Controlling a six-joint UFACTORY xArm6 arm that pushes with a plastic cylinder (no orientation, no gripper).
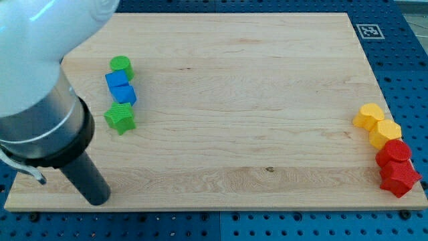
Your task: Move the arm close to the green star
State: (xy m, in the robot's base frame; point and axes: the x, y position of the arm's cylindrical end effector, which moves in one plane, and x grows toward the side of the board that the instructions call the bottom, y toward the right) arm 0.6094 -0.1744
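Green star (120,118) sits at the worktop's (241,100) left; my tip (97,197) rests below it, near but apart. No hand exists, so nothing is held; a short approach remains.

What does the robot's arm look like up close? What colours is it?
The arm is big and blurry at the view's left. On top is a smooth white rounded shell, then a shiny silver-grey metal ring, then a wide black collar. From that comes a straight black rod ending in my tip. A thin grey cable loops beside it. I see no markings.
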